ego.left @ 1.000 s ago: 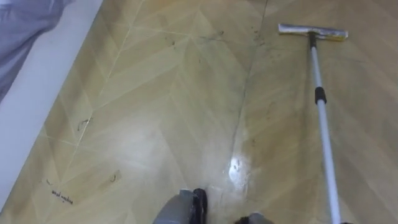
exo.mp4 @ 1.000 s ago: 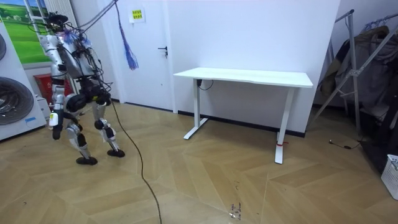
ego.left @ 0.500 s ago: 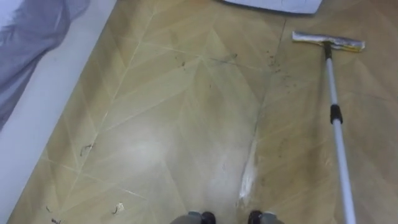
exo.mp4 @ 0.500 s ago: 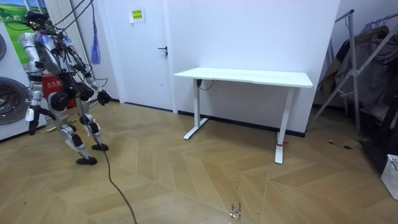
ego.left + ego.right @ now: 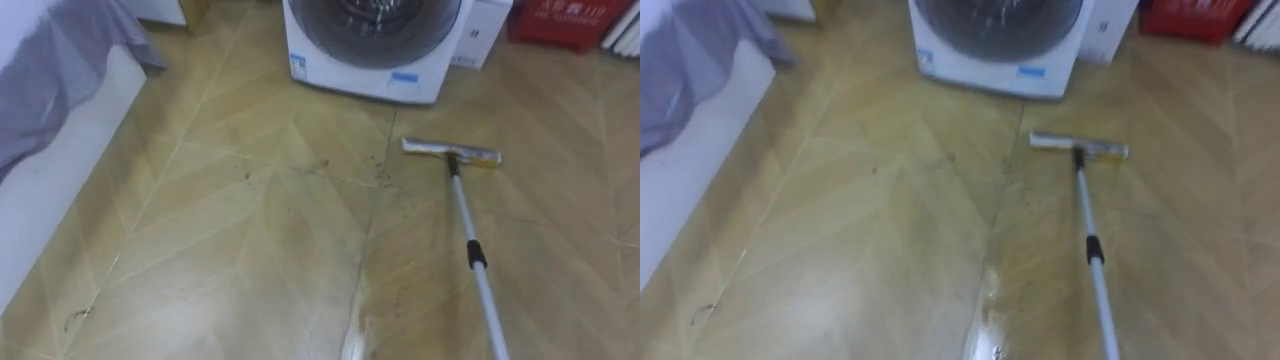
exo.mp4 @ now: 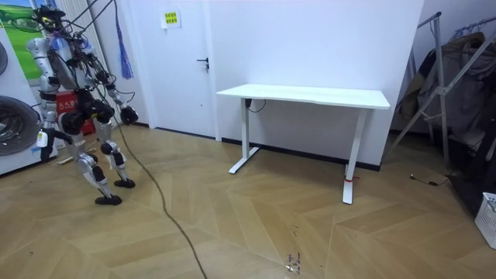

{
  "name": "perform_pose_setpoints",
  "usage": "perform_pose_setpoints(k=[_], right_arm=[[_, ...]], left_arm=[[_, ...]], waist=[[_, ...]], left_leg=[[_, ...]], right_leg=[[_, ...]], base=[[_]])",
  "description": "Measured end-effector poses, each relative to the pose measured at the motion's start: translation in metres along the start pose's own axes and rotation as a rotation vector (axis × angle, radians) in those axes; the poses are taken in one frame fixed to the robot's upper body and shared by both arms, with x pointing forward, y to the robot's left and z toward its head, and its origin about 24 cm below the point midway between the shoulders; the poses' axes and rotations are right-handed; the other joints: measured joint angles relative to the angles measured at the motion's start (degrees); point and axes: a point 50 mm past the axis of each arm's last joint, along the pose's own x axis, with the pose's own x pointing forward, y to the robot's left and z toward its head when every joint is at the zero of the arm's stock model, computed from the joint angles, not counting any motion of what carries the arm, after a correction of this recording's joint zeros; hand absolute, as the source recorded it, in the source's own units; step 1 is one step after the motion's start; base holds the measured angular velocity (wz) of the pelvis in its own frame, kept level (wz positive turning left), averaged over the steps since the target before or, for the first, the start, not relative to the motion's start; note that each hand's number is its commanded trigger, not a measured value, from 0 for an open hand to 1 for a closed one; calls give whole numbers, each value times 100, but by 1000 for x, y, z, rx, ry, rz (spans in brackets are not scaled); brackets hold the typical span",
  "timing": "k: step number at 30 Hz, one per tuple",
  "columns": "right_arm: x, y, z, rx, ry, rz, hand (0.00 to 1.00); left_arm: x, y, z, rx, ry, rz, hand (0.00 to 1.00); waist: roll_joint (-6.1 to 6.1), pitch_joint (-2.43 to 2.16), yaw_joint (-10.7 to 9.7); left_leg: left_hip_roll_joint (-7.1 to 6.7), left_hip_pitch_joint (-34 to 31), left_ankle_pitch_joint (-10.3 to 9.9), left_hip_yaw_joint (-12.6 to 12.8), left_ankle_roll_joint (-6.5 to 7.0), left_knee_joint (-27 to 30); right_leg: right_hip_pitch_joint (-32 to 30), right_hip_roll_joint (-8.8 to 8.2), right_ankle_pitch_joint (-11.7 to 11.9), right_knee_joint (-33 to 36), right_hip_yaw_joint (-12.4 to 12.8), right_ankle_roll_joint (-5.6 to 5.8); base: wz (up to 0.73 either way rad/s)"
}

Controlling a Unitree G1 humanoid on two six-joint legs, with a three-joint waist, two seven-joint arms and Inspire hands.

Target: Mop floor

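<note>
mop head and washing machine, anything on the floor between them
No, only bare wooden floor lies between the mop head and the washing machine, seen in the left eye view.

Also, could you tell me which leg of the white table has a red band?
The leg at the room view's right: red just above its foot; the left leg is plain.

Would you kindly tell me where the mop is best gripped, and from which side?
Grip the pole below its black collar, probably wrapping the robot hand round it from the robot's right. The pole is slim and round and runs off toward the lower right. The head lies flat on the floor before the washer and offers nothing to wrap.
</note>
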Motion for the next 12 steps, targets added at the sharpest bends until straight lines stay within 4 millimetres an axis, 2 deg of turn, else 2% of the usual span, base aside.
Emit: perform_pose_setpoints(k=[3, 5, 7, 12], right_arm=[[0, 3, -2, -29, 17, 3, 100], [0, 6, -5, -43, 28, 8, 100], [1, 9, -9, -49, 36, 14, 100], [2, 17, -13, -55, 45, 34, 100]], left_arm=[[0, 1, -11, -28, 47, 3, 0], [0, 2, -20, -30, 84, 4, 0], [-1, 0, -26, -22, 102, -1, 0], [-2, 0, -30, -49, 126, -7, 0]], waist=[[23, -39, -18], [5, -38, -109], [-13, -47, -111], [-60, -39, -131]], left_leg=[[51, 454, 109, 68, -17, -443], [53, 732, 180, 74, -25, -682], [59, 963, 212, 101, -34, -825], [80, 1232, 250, 117, -23, -935]], right_leg=[[417, 86, 169, -406, -1, -13], [649, 125, 206, -568, -8, -13], [811, 169, 205, -646, 40, -13], [1085, 194, 206, -819, 85, -16]], base=[[-19], [0], [-6], [-7]])
